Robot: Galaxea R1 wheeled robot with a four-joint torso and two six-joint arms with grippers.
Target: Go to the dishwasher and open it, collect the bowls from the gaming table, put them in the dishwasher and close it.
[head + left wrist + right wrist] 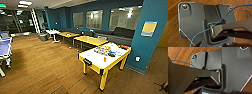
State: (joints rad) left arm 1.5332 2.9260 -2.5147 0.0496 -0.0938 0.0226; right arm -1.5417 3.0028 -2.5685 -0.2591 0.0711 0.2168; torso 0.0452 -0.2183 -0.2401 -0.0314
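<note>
The robot faces a lounge with a wood floor [45, 67]. Going left to right in the head view: a blue table [5, 48] at the edge, yellow-topped tables [82, 38] further back, then the gaming table [106, 56], white-topped on yellow legs, near a teal pillar [150, 32]. Its top carries colourful clutter; a small orange item [105, 59] may be one of the bowls, but I cannot tell.

The step in hand looks like the approach: best to drive up square to the table's long side, stopping short of its legs.

Both wrist views show floorboards and a blue cable [205, 30]; whether either gripper is spread or pressed together, I cannot tell.
</note>
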